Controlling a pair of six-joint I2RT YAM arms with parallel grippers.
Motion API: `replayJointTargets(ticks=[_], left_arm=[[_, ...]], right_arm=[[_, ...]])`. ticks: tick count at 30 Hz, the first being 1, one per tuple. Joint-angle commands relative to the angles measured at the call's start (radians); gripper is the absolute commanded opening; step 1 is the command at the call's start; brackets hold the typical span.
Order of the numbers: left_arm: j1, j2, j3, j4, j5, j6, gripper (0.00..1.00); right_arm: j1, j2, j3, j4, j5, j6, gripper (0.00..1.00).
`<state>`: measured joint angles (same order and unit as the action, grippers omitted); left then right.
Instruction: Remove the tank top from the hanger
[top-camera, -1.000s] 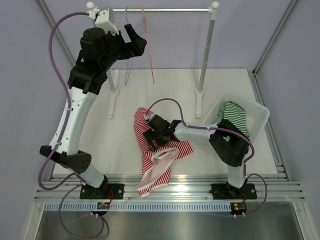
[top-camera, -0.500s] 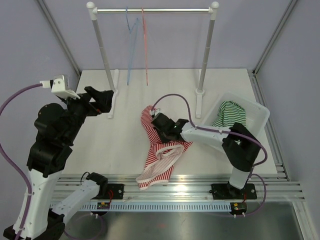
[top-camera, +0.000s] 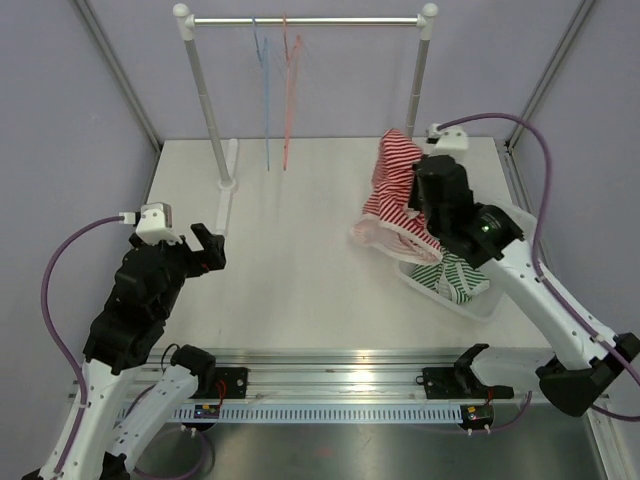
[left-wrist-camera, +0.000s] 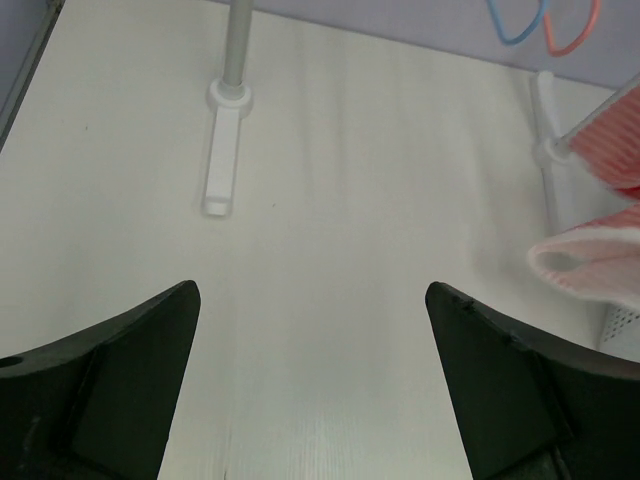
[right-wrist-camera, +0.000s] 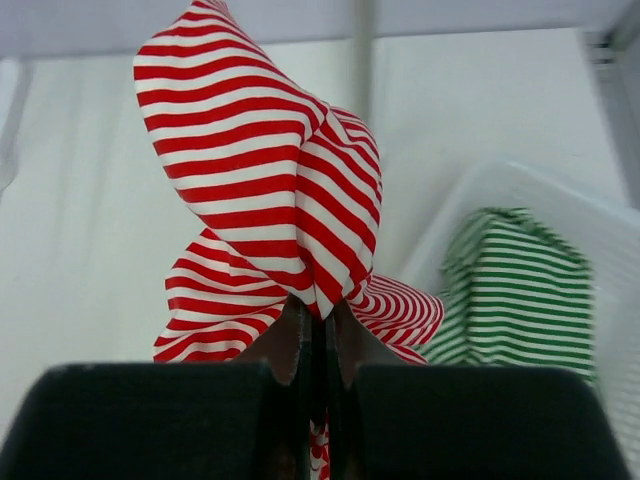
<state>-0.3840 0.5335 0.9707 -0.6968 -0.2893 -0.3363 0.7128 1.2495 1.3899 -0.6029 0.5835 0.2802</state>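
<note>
The tank top (top-camera: 392, 185) is red-and-white striped and hangs bunched in the air at the right, off any hanger. My right gripper (right-wrist-camera: 320, 310) is shut on a fold of the tank top (right-wrist-camera: 250, 170), just beside the white basket. A blue hanger (top-camera: 263, 80) and a red hanger (top-camera: 290, 80) dangle bare from the rail (top-camera: 310, 20). My left gripper (top-camera: 210, 250) stands open and holds nothing, high over the table at the left. In the left wrist view, only tabletop shows around the left gripper (left-wrist-camera: 312, 290), with the tank top (left-wrist-camera: 610, 140) at the far right.
A white basket (top-camera: 470, 305) at the right holds a green-striped garment (top-camera: 450, 280). The rail stands on two posts, left (top-camera: 205, 100) and right (top-camera: 418, 80), with white feet on the table. The table's right edge lies just past the basket.
The right gripper shut on the tank top on the table, then lifted it up and right toward the basket. The left arm dropped from the rail to the front left.
</note>
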Motion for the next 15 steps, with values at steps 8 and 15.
replayJointTargets(ticks=[8,15], left_arm=[[0.0,-0.013,-0.04,0.068,-0.051,0.039,0.99],[0.0,-0.017,-0.043,0.072,-0.034,0.046,0.99]], right_arm=[[-0.226,-0.165,-0.066,-0.072,0.26,-0.041,0.0],[-0.344,-0.134,-0.392,0.033,0.119,0.178,0.0]])
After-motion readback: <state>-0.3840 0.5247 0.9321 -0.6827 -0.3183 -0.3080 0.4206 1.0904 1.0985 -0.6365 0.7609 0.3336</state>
